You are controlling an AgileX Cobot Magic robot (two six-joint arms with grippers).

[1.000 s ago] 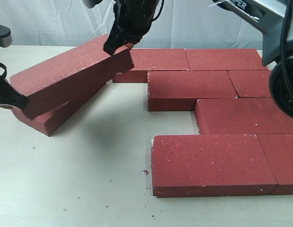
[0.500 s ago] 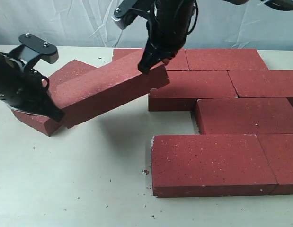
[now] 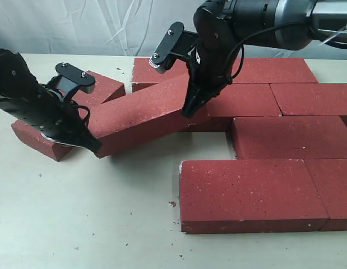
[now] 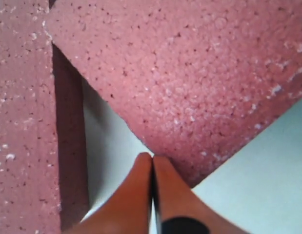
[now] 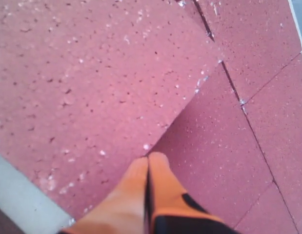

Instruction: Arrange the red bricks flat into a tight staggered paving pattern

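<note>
One red brick [image 3: 145, 115] [image 4: 190, 73] [image 5: 92, 73] hangs tilted between my two grippers, its right end higher and over the left end of a laid brick [image 3: 240, 101] [image 5: 214, 146]. My left gripper [image 3: 96, 149] [image 4: 152, 158] is shut, its tips pressed against the brick's low left end. At the high right end my right gripper [image 3: 188, 112] [image 5: 148, 158] is shut too, tips against the brick's edge. Several more red bricks lie flat in staggered rows on the right, such as the front one [image 3: 246, 193]. Another red brick [image 3: 41, 140] [image 4: 19, 122] lies behind my left gripper.
The pale table [image 3: 106, 224] [image 4: 107, 141] shows in front of the tilted brick, with small crumbs [image 3: 172, 204] near the front brick. A back-row brick [image 3: 268, 70] lies close under the right arm. A pale curtain hangs behind the table.
The tilted brick has travelled right and come lower, both grippers moving with it at its ends. Its right end now overlaps the second row's left brick.
</note>
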